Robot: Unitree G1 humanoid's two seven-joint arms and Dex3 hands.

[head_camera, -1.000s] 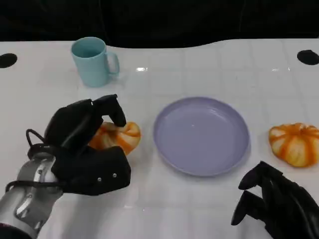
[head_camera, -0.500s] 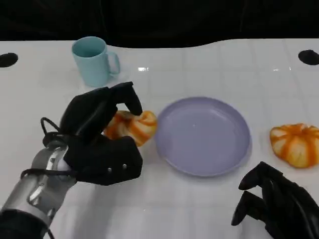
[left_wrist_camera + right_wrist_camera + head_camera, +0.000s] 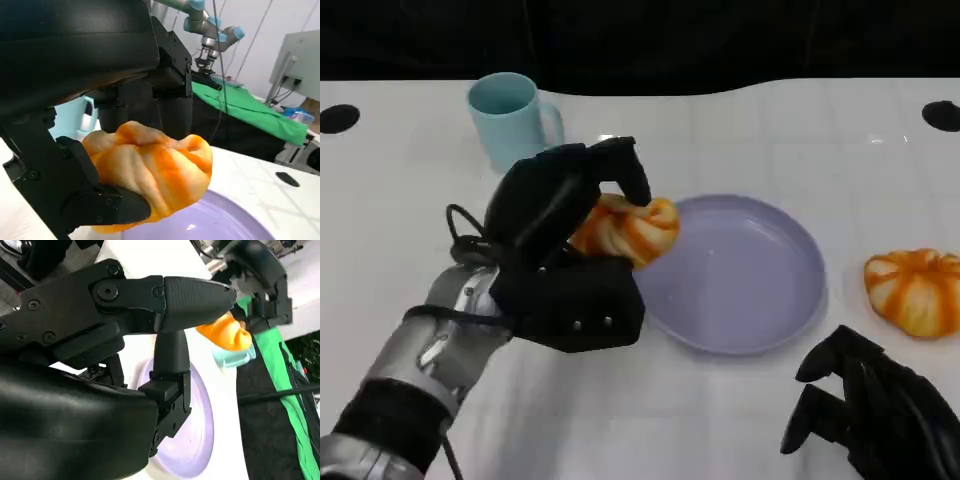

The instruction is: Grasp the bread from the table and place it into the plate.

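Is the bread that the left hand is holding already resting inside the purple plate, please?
No: in the head view the left hand holds the bread raised over the near-left rim of the plate, not lying in it.

Colours on the white table point(image 3: 740, 130)

Orange-and-cream striped bread point(image 3: 625, 228), lilac plate point(image 3: 760, 330), pale blue mug point(image 3: 507, 118), and black hands are seen.

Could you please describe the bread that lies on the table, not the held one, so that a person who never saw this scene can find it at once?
Start at the purple plate in the middle of the white table. On the side of the plate away from the teal mug, a bread lies alone on the table, ahead of the right hand. Unlike the similar orange-striped held bread in the left hand, nothing touches it.
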